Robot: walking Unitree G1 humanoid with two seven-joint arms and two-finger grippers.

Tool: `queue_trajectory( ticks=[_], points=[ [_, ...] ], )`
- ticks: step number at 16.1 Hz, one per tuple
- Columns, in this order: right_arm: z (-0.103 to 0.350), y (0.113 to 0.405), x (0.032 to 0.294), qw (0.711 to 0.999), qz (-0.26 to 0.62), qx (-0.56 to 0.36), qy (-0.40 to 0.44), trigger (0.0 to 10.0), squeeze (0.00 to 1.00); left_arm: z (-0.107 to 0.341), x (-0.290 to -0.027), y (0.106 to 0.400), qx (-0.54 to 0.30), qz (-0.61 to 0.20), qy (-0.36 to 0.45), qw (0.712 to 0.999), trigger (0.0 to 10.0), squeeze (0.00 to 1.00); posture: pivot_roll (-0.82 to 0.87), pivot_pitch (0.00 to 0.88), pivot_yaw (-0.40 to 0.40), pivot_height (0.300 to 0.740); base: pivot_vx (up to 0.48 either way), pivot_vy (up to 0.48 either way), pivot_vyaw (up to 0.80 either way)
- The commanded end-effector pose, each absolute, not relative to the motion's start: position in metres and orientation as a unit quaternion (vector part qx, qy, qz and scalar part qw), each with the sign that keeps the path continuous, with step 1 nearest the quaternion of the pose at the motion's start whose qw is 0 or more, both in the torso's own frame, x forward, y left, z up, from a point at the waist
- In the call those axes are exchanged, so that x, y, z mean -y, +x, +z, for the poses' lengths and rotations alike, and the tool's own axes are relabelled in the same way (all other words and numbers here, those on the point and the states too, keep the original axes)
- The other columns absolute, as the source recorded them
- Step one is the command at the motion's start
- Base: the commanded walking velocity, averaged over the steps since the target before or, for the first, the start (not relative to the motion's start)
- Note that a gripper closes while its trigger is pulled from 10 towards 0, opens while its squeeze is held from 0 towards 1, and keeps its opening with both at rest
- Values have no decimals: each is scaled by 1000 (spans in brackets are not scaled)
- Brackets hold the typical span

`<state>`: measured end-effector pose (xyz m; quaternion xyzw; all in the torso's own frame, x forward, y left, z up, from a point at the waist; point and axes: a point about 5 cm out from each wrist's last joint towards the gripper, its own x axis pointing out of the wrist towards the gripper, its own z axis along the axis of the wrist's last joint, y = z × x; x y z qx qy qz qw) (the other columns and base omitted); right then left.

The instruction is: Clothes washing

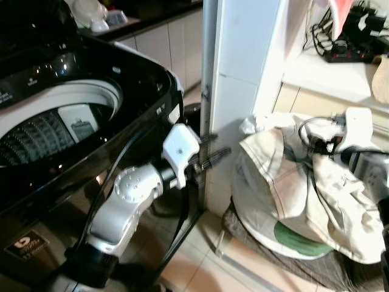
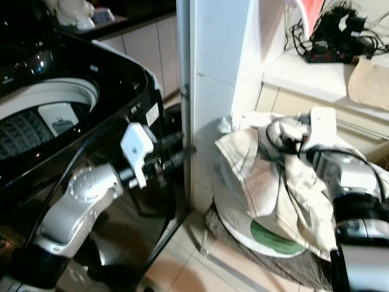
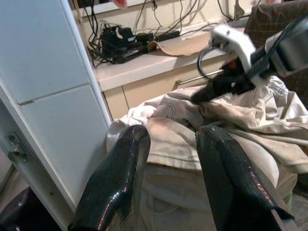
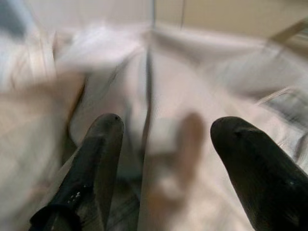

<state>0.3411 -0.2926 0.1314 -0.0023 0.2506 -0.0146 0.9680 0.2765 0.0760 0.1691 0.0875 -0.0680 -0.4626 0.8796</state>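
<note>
Silver-jointed, my left end effector [image 1: 209, 155] hovers with its fingers parted and holding nothing, between the glossy black top-loading washing machine [image 1: 73, 121] and the white tiled pillar [image 1: 234, 91]. My right end effector [image 4: 163, 159] is spread wide over the crumpled cream cloth [image 1: 292, 182], perhaps touching it; blur hides contact. That cloth is heaped in a round basket [image 1: 285, 240] on a dark cloth-covered seat.

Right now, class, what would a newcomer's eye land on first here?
The heap of cream clothes beside the white pillar, with the right gripper open just above it. Then the black top-loading washing machine, lid up, on the left, with the left gripper open in front of it.
</note>
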Motion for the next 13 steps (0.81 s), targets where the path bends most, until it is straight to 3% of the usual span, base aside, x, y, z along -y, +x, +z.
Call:
queue_trajectory(
  ticks=[1, 2, 3, 6, 7, 8, 13],
  points=[
    [126, 342, 288, 966, 2, -259, -11, 10000, 1000, 173, -76, 275, 72, -469, 96, 875, 10000, 0, -52, 6, 46, 740, 0, 0, 0],
    [112, 338, 291, 954, -6, -297, -32, 10000, 1000, 172, -75, 273, 67, -474, 104, 872, 10000, 0, -41, 2, 34, 740, 0, 0, 0],
    [101, 332, 299, 942, -44, -327, -58, 10000, 0, 171, -75, 266, 57, -495, 101, 861, 10000, 0, -38, 0, 30, 740, 0, 0, 0],
    [94, 331, 305, 937, -64, -335, -74, 10000, 0, 172, -72, 255, 57, -518, 75, 850, 10000, 0, -35, 0, 27, 740, 0, 0, 0],
    [93, 331, 305, 937, -61, -335, -72, 4196, 0, 173, -71, 253, 60, -521, 58, 850, 10000, 0, -35, 0, 26, 740, 0, 0, 0],
    [92, 331, 305, 937, -61, -335, -74, 0, 0, 175, -71, 252, 64, -519, 47, 851, 10000, 0, -37, 0, 26, 740, 0, 0, 0],
    [90, 332, 304, 940, -58, -329, -73, 0, 0, 180, -73, 254, 70, -511, 32, 856, 10000, 0, -29, 0, 25, 740, 0, 0, 0]
  ],
)
